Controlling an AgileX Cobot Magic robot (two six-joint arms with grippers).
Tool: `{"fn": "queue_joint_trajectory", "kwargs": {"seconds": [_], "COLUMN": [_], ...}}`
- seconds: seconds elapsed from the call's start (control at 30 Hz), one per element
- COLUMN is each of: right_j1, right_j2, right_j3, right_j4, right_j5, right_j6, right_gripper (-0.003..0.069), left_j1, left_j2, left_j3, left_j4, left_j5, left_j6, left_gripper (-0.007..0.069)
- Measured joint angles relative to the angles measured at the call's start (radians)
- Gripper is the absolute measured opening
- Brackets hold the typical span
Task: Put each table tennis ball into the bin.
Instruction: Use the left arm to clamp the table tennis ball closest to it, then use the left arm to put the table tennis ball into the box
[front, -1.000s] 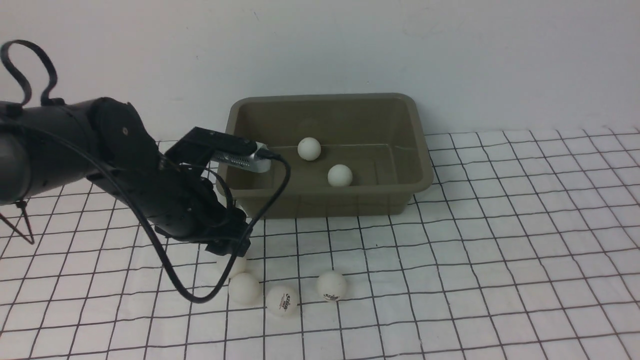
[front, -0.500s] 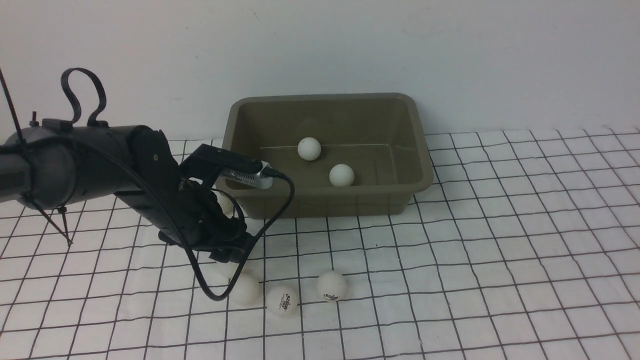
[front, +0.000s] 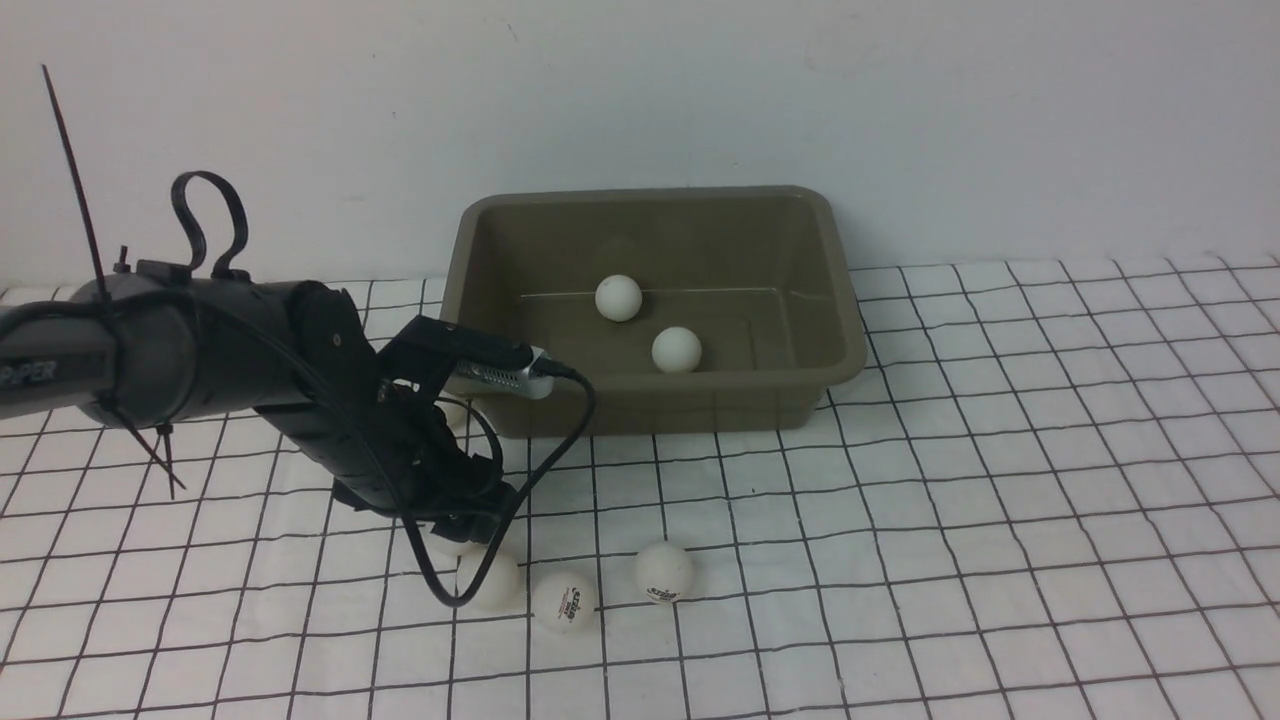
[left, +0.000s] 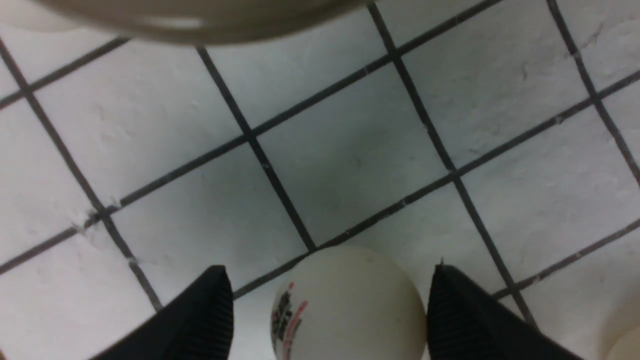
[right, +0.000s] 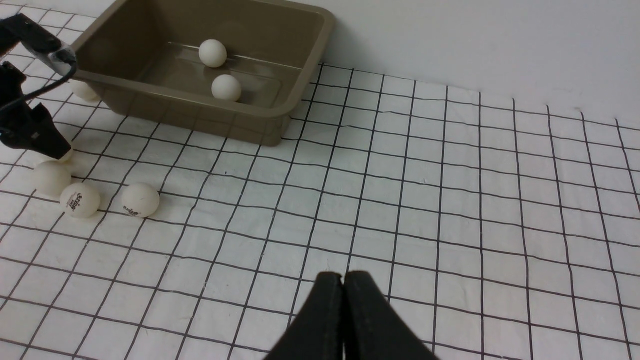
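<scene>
The olive-grey bin (front: 700, 235) stands at the back of the gridded cloth with two white table tennis balls (front: 618, 297) (front: 677, 349) lying in it. Three more balls (front: 488, 582) (front: 563, 601) (front: 663, 571) rest on the cloth in front of it. My left gripper (front: 470, 525) is low over a further ball, mostly hidden in the front view. In the left wrist view this logo ball (left: 350, 305) sits on the cloth between the open fingers of the left gripper (left: 330, 272). My right gripper (right: 344, 275) is shut and empty, above the cloth, well away from the balls.
Another ball (right: 82, 90) lies against the bin's left side, half hidden behind my left arm in the front view. The bin's rim (left: 200, 25) shows just beyond the left gripper. A white wall rises behind the bin.
My left arm has come down and toward the near side, bringing its open gripper over the ball on the cloth. One ball in the bin has shifted slightly.
</scene>
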Motion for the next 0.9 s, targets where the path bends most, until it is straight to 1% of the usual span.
{"fn": "queue_joint_trajectory", "kwargs": {"seconds": [0.1,0.2,0.33,0.5,0.63,0.73,0.8,0.9], "right_j1": [0.000,0.000,0.000,0.000,0.000,0.000,0.000,0.000], "right_j2": [0.000,0.000,0.000,0.000,0.000,0.000,0.000,0.000], "right_j3": [0.000,0.000,0.000,0.000,0.000,0.000,0.000,0.000], "right_j4": [0.001,0.003,0.003,0.003,0.003,0.003,0.003,0.003], "right_j5": [0.000,-0.001,-0.001,-0.001,-0.002,-0.014,-0.022,-0.024], "right_j6": [0.000,0.000,0.000,0.000,0.000,0.000,0.000,0.000], "right_gripper": [-0.0007,-0.0007,-0.0007,-0.0007,-0.0007,-0.0007,-0.0007,-0.0007], "left_j1": [0.000,0.000,0.000,0.000,0.000,0.000,0.000,-0.003], "left_j2": [0.001,0.002,0.002,-0.036,-0.101,-0.172,-0.239,-0.297], "left_j3": [0.000,0.000,0.000,0.000,0.000,0.000,0.000,-0.021], "left_j4": [-0.003,-0.006,-0.001,0.048,0.130,0.194,0.216,0.211], "left_j5": [-0.007,-0.021,-0.023,0.002,0.069,0.142,0.171,0.165], "left_j6": [0.000,0.000,0.000,-0.008,-0.047,-0.100,-0.125,-0.130], "left_gripper": [0.0445,0.0348,0.0346,0.0346,0.0346,0.0346,0.0346,0.0346]}}
